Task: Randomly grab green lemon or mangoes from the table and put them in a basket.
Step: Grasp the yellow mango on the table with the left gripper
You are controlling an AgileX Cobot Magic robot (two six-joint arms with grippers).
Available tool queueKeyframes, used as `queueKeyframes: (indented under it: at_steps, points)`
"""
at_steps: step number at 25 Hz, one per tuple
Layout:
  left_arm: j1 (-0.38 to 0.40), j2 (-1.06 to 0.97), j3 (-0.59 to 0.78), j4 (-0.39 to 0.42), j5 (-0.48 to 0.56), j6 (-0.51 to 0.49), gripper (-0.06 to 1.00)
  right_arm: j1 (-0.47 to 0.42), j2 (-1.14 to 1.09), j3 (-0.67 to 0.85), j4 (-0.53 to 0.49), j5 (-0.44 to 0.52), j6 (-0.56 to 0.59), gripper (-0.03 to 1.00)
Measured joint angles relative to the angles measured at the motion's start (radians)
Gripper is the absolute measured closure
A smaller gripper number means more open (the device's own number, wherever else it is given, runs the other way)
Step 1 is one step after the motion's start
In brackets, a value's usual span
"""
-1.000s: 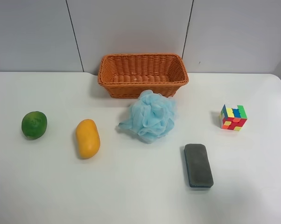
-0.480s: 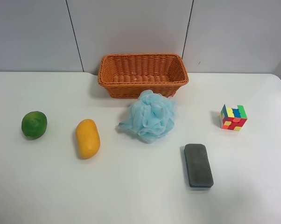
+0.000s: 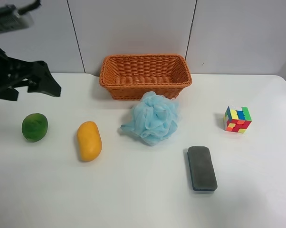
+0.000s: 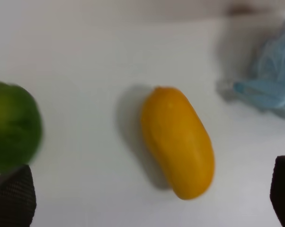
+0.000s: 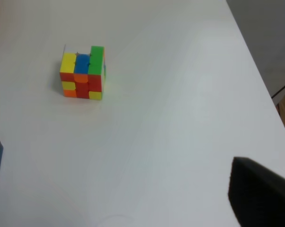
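The left gripper's (image 4: 147, 196) two dark fingers (image 4: 12, 198) stand wide apart at opposite edges of the left wrist view, with nothing between them but bare table (image 4: 85, 71). Beyond the fingers lies the mango (image 4: 178, 142), flat on its side. The green lemon (image 4: 12, 125) sits apart from it to one side, and the frilly blue bath pouf (image 4: 275, 80) to the other. This view is blurred, so fine detail is lost.

In the exterior high view this arm enters at the upper left. Its black gripper hangs above the table, behind the lemon, touching neither fruit. Both fruits rest on the white tabletop, outside the basket (image 3: 145, 76). The basket stands at the back edge, with the pouf just in front of it.

Of the right gripper (image 5: 258, 191) only one dark corner shows, so I cannot tell how its fingers are set. Ahead of it a multicoloured puzzle cube (image 5: 83, 72) sits on the table. A dark strip at that view's edge is probably the grey block (image 3: 202, 167), which lies near the cube.
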Motion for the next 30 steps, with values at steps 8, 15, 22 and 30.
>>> queueKeyframes:
  at_steps: [8,15,22,30]
  points:
    - [-0.114,0.265,-0.002,-0.109,-0.084,-0.081,-0.05,0.0,0.0,0.0,0.0,0.0,0.0,-0.02]
    - [-0.146,0.46,-0.003,-0.144,-0.172,-0.082,-0.05,0.0,0.0,0.0,0.0,0.0,0.0,-0.02]
    - [-0.176,0.56,-0.005,-0.156,-0.253,-0.082,-0.05,0.0,0.0,0.0,0.0,0.0,0.0,-0.02]
    - [-0.209,0.621,-0.005,-0.197,-0.338,-0.08,-0.05,0.0,0.0,0.0,0.0,0.0,0.0,-0.02]
